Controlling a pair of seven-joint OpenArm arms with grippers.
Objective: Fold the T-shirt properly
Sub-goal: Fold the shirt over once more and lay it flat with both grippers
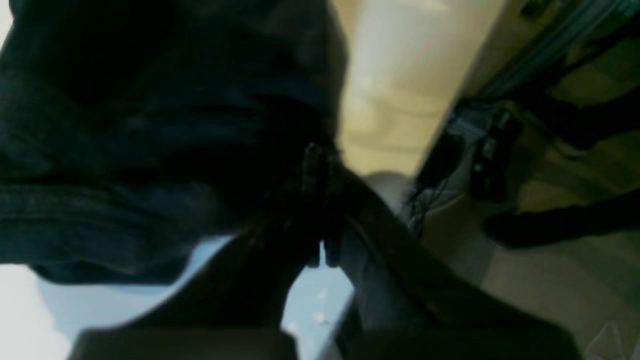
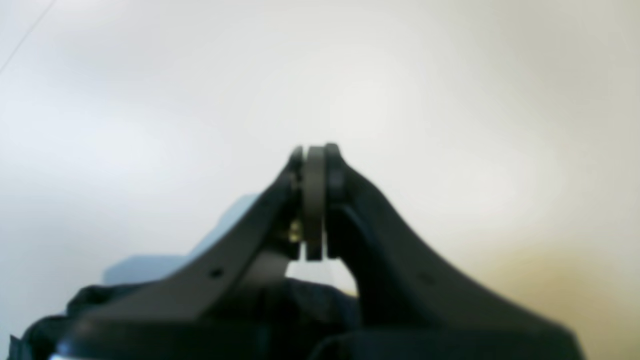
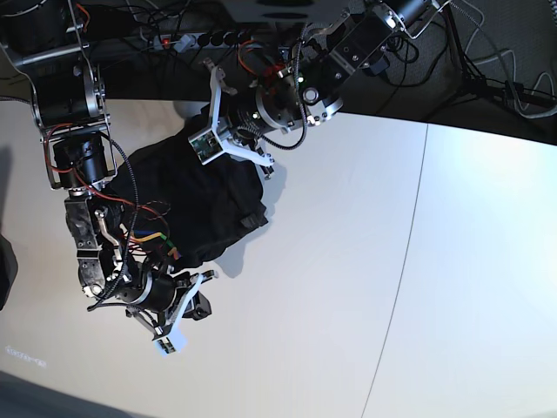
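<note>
The black T-shirt (image 3: 200, 200) lies bunched in a heap on the white table (image 3: 348, 287), at its far left. My left gripper (image 3: 246, 170) is at the heap's upper right edge. In the left wrist view its fingers (image 1: 320, 165) are shut, with the dark cloth (image 1: 150, 125) hanging from their tips to the left. My right gripper (image 3: 198, 305) is just below the heap's near edge. In the right wrist view it (image 2: 315, 155) is shut, nothing shows between its tips, and the cloth (image 2: 320, 300) lies behind it.
A power strip and cables (image 3: 200, 39) run along the table's far edge. A thin seam (image 3: 409, 261) crosses the table to the right of the heap. In the left wrist view the table edge drops to a floor with cables (image 1: 450, 165).
</note>
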